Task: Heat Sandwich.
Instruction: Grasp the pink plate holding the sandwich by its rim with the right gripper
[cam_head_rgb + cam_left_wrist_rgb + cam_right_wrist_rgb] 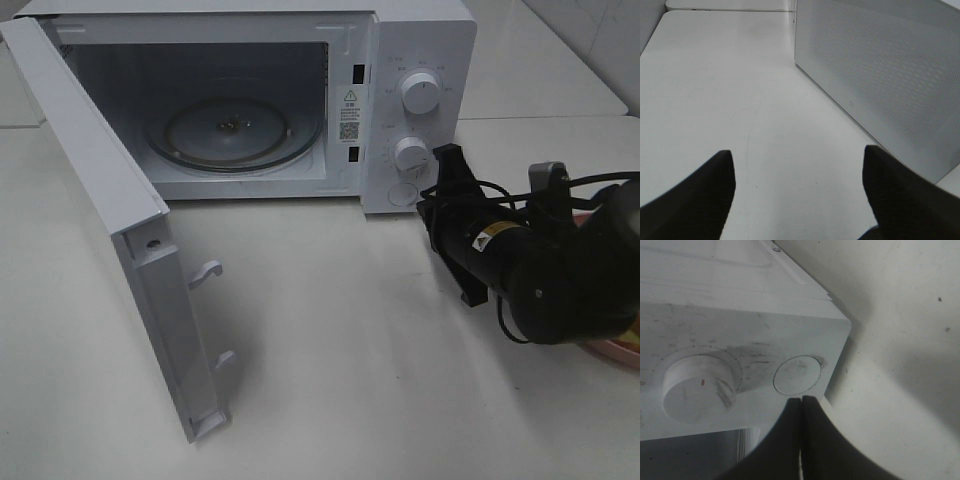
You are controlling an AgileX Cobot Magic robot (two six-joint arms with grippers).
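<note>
The sandwich is out of view. The white microwave (420, 50) stands at the back with its door (100, 190) swung wide open to the left and a bare glass turntable (235, 130) inside. My right gripper (442, 178) is shut, empty, and sits just off the front panel's lower right corner. In the right wrist view its tips (801, 399) point at the round door button (797, 375), beside the lower knob (699, 389). My left gripper (797, 150) is open over bare table, with nothing between its fingers (700, 200), beside a white perforated panel (890, 85).
The rim of a pink plate (618, 350) peeks out from behind the right arm at the right edge. The open door juts far out over the left of the white table (340, 380). An upper knob (420, 93) sits above the lower one (412, 153).
</note>
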